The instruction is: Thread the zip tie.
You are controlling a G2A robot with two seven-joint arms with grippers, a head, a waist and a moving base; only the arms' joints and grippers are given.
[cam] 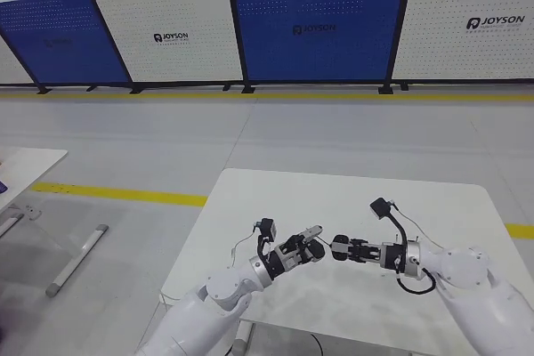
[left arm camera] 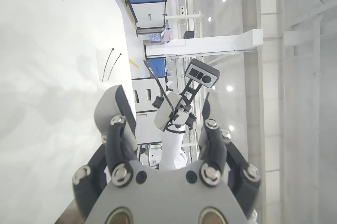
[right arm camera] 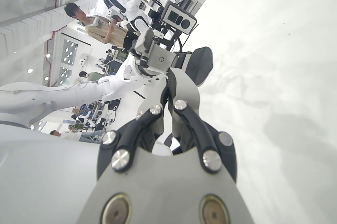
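A thin black zip tie sticks up out of my right gripper, which is shut on it. In the top view the two grippers face each other high above the white table, the left gripper a short way from the right gripper. My left gripper is open with nothing between its fingers, and the held zip tie lies beyond the gap. From the right wrist, one dark pad of the open left gripper shows past my shut fingers.
Two spare black zip ties lie side by side on the table near its far edge. A smaller white table stands off to the left across the floor. Blue and white partition panels line the back.
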